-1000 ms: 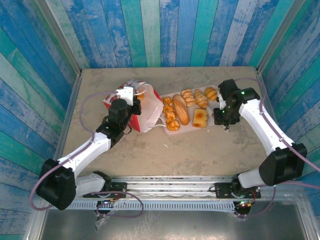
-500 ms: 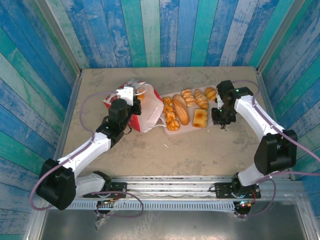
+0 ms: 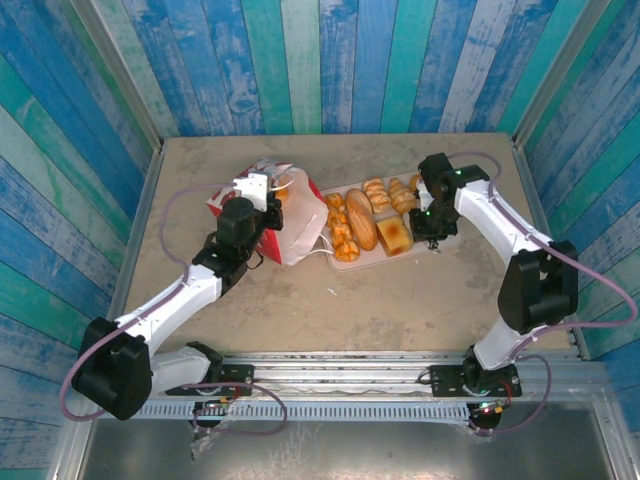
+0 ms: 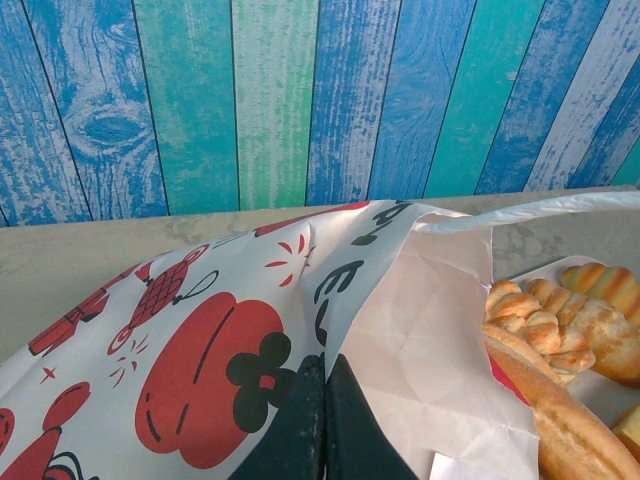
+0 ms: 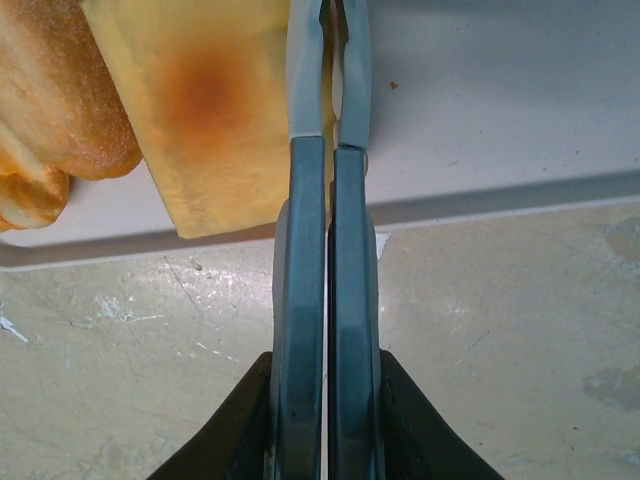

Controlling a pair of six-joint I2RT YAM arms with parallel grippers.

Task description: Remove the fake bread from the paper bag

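Fake bread (image 3: 362,232) fills the tray (image 5: 480,100) near the counter's (image 3: 400,310) far edge; right jaws are closed on the toast slice's edge. Left jaws clamp the paper bag (image 4: 200,330), likely steadying it.

You could see partly inside the paper bag (image 4: 200,340), and the left wrist view cut it off from 6 to 9 o'clock. The toast slice (image 5: 215,110) and the tips of the right gripper (image 5: 330,40) ran off at 12 o'clock.

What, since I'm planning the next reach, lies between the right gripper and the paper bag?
The fake bread on the tray: the toast slice held by the right gripper, then the loaf, before the paper bag.
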